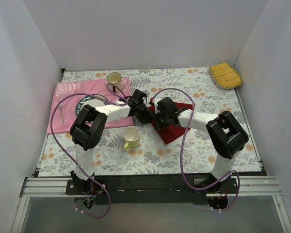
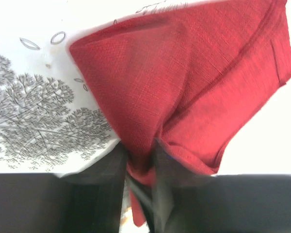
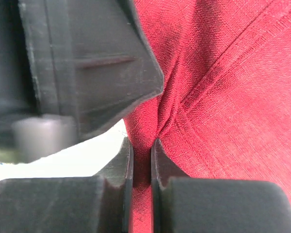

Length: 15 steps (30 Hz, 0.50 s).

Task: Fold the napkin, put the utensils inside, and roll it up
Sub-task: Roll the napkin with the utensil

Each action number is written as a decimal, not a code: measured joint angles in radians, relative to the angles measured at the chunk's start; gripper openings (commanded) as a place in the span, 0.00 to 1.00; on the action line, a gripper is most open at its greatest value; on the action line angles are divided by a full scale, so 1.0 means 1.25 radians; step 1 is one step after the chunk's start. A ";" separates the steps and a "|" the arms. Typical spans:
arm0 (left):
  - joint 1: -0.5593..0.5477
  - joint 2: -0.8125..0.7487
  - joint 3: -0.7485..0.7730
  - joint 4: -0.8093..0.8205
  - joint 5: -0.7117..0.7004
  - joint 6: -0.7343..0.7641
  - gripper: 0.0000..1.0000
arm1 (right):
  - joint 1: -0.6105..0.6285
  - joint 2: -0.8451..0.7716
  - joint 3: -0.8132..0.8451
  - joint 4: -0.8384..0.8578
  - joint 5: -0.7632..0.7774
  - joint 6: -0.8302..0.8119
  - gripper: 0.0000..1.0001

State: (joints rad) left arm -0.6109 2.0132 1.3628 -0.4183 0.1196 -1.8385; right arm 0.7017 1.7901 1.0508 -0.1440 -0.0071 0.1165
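**Top view.** A dark red woven cloth napkin lies bunched near the middle of the floral-printed table cover. The left gripper and right gripper meet just beside each other at the napkin's 10 o'clock corner. From the napkin:
- A pale yellow cup stands at 9 o'clock, apart from it.
- A pink patterned cloth lies at 10 o'clock. It carries a dark-rimmed white round plate, a slim silver utensil, and a second cup at its far edge.
- A yellow ribbed cloth lies at 1 o'clock, well apart.

**Left wrist view.** The left gripper is clenched on a gathered fold of the napkin. The cloth fans out toward 12 and 2 o'clock above the table cover.

**Right wrist view.** The right gripper is clamped on a pinch of the napkin, with cloth filling the narrow gap between the fingers. The left gripper's black body sits at 10 o'clock, just beside it.
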 measured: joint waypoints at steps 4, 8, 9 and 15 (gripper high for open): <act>0.030 -0.050 -0.090 0.093 0.046 0.047 0.54 | -0.063 0.001 -0.028 0.064 -0.144 0.016 0.01; 0.052 -0.078 -0.101 0.123 0.060 0.093 0.61 | -0.153 0.027 -0.057 0.137 -0.342 0.053 0.01; 0.054 -0.087 -0.101 0.131 0.061 0.101 0.61 | -0.181 0.047 -0.057 0.156 -0.409 0.070 0.01; 0.052 -0.149 -0.103 0.161 0.090 0.115 0.61 | -0.287 0.185 -0.015 0.211 -0.713 0.158 0.01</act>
State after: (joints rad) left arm -0.5465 1.8267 1.2346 -0.2173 0.2317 -1.6943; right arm 0.3424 2.0209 1.0325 0.1192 -0.8986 0.3141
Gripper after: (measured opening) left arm 0.619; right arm 0.168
